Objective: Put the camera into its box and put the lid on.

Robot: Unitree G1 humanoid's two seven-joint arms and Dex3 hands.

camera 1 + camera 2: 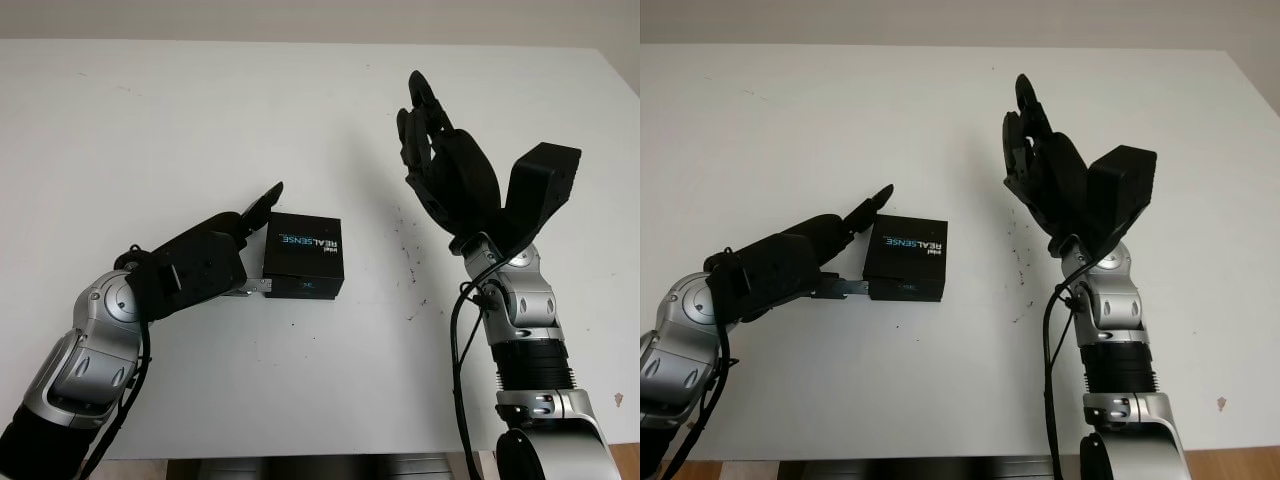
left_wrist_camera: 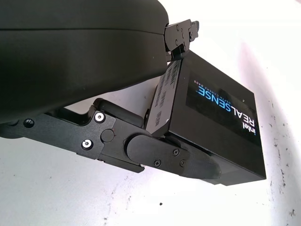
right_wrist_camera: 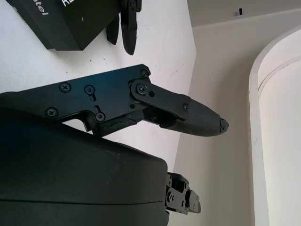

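The black box (image 1: 305,258) sits closed on the white table (image 1: 200,120), a little left of the middle, its lid printed with light lettering facing up; the camera itself cannot be seen, so whether it is inside cannot be told. The left hand (image 1: 215,262) lies low on the table right against the box's left side; one of its fingers (image 2: 174,157) presses along the box's near side and another (image 2: 181,35) touches the far upper corner, so the fingers are set apart around the box's left end, touching it rather than lifting it. The right hand (image 1: 455,170) is raised above the table, well apart from the box to its right, holding nothing; its fingers (image 3: 188,113) are stretched out straight, not curled. A scatter of small dark specks (image 1: 408,250) marks the table between the box and the right arm.
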